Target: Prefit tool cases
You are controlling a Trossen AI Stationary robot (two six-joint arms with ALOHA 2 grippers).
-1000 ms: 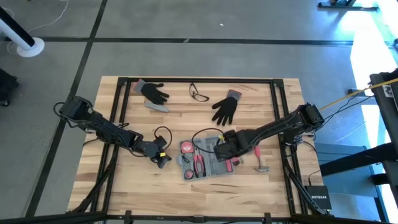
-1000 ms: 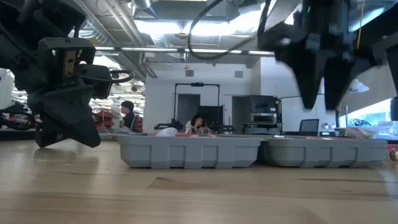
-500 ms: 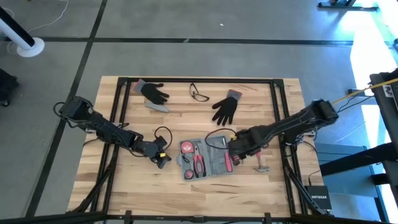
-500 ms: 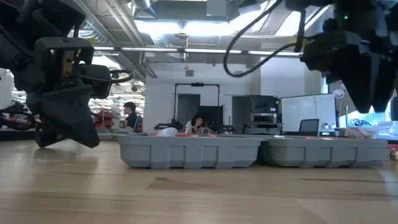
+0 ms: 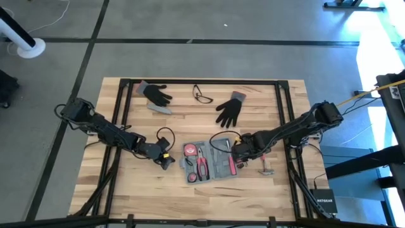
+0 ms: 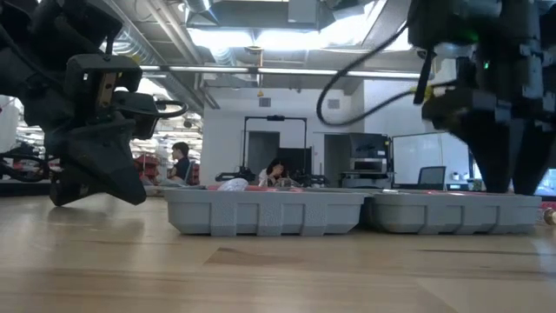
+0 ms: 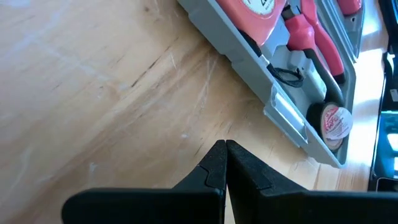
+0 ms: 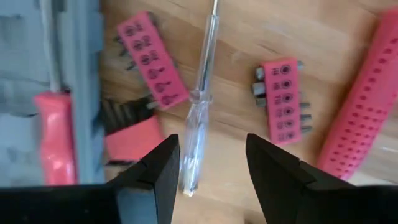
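Observation:
The blue-grey tool case (image 5: pixel 218 166) lies open on the wooden table, flat on its two trays, with pink-handled pliers, a tape measure and a screwdriver in its recesses. The low view shows its two trays (image 6: pixel 347 213) side by side. My right gripper (image 8: pixel 208 149) points down, open, just off the case's right edge (image 5: pixel 242 152). Below its fingers lie a clear-handled screwdriver (image 8: pixel 198 118) and two pink bit holders (image 8: pixel 151 59) (image 8: pixel 283 99). My left gripper (image 7: pixel 225 146) is shut, low over bare wood left of the case (image 5: pixel 166 161).
A pink-handled hammer (image 5: pixel 264 166) lies right of the case; its handle (image 8: pixel 367 106) shows beside the bit holders. Two black gloves (image 5: pixel 158 94) (image 5: pixel 229 111) and a pair of glasses (image 5: pixel 202 96) lie along the far side. Bare wood runs along the near edge.
My right gripper has moved from over the case toward the table's right edge and come down beside the case's right end, staying open and pointing down. The case and the loose tools have not moved.

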